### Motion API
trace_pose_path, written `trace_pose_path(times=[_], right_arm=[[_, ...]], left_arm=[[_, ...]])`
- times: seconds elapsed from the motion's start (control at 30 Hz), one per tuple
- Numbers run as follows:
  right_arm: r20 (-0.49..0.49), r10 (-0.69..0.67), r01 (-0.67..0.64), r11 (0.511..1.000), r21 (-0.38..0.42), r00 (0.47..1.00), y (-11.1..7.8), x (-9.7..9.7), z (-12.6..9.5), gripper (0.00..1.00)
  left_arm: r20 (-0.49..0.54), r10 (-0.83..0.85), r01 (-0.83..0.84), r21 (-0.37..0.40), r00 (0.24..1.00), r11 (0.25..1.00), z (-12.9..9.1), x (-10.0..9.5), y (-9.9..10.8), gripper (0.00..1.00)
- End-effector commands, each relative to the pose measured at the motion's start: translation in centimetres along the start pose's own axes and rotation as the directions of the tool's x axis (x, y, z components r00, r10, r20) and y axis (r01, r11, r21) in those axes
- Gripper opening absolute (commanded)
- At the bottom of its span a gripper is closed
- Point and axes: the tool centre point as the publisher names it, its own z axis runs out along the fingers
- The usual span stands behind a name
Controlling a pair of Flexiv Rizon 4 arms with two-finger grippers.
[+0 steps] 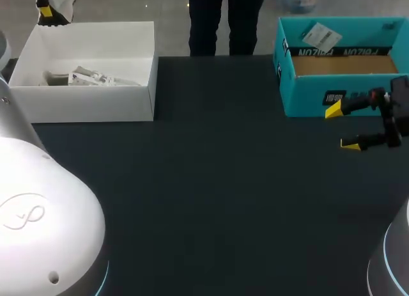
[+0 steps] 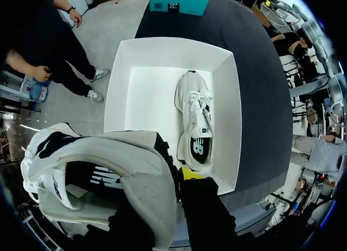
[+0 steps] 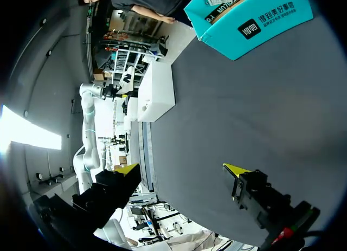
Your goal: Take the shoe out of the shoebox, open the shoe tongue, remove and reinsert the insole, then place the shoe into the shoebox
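**White shoe pinched in my left gripper, above the shoebox**

I am holding the shoe (image 2: pixel 103 175) in my left gripper (image 2: pixel 179 178), up in the air past the far corner of the white shoebox (image 1: pixel 89 104). The fingers are closing on the shoe from two sides. Its grey and white upper is bulging over one finger and hiding it, so only one yellow tip is showing beside the shoe. The shoe is also blocking much of what lies under that side of the gripper.

Ahead of and below this gripper the shoebox is standing open on the dark table (image 1: pixel 223 200). Another shoe (image 2: pixel 195 121), pale with white laces, is lying inside, close along one long wall with its laces up. Beyond the shoebox, well apart from it, a teal box (image 2: pixel 179 0) is sitting at the table's far edge.

My right gripper (image 3: pixel 181 168) is hovering over the table with its fingers spread wide, and the dark table top is showing between them. The teal box (image 3: pixel 255 23) is standing just ahead of this gripper, open side up, with a brown cardboard floor and a paper label inside. The white shoebox is far off beyond the fingers.
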Motion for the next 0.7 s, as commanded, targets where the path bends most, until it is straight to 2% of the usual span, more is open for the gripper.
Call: trace_pose_path(times=[0.03,0.1,0.13,0.17,0.2,0.27,0.3,0.33,0.37,0.47,0.53,0.7], right_arm=[[0.003,0.001,-0.001,1.000,-0.003,1.000,-0.1,0.0,0.1,1.00],[0.003,0.001,-0.001,1.000,-0.003,1.000,-0.1,0.0,0.1,1.00],[0.003,0.001,-0.001,1.000,-0.003,1.000,-0.1,0.0,0.1,1.00],[0.003,0.001,-0.001,1.000,-0.003,1.000,-0.1,0.0,0.1,1.00],[0.003,0.001,-0.001,1.000,-0.003,1.000,-0.1,0.0,0.1,1.00],[0.003,0.001,-0.001,1.000,-0.003,1.000,-0.1,0.0,0.1,1.00],[0.003,0.001,-0.001,1.000,-0.003,1.000,-0.1,0.0,0.1,1.00],[0.003,0.001,-0.001,1.000,-0.003,1.000,-0.1,0.0,0.1,1.00],[0.003,0.001,-0.001,1.000,-0.003,1.000,-0.1,0.0,0.1,1.00],[0.003,0.001,-0.001,1.000,-0.003,1.000,-0.1,0.0,0.1,1.00],[0.003,0.001,-0.001,1.000,-0.003,1.000,-0.1,0.0,0.1,1.00],[0.003,0.001,-0.001,1.000,-0.003,1.000,-0.1,0.0,0.1,1.00]], left_arm=[[-0.058,0.261,-0.264,-0.065,0.964,0.962,-0.6,-0.1,0.9,0.00],[-0.098,0.362,-0.372,-0.123,0.927,0.920,-0.6,-0.3,1.5,0.00],[-0.111,0.443,-0.457,-0.180,0.889,0.871,-0.3,-0.3,1.8,0.00],[-0.136,0.467,-0.485,-0.175,0.874,0.857,-0.4,-0.8,2.0,0.00],[-0.151,0.544,-0.565,-0.228,0.825,0.793,-0.3,-0.9,2.3,0.00],[-0.143,0.662,-0.676,-0.228,0.736,0.701,-0.5,-1.4,2.9,0.00],[-0.154,0.735,-0.750,-0.196,0.660,0.632,-0.7,-1.4,3.5,0.00],[-0.156,0.749,-0.765,-0.160,0.644,0.624,-1.2,-1.9,3.7,0.00],[-0.173,0.898,-0.913,-0.133,0.404,0.385,-1.7,-2.1,4.5,0.00],[-0.172,0.950,-0.966,-0.067,0.259,0.251,-2.1,-2.4,5.2,0.00],[-0.154,0.955,-0.967,-0.012,0.252,0.253,-2.3,-2.7,5.3,0.00],[-0.154,0.955,-0.967,-0.012,0.252,0.253,-2.3,-2.7,5.3,0.00]])
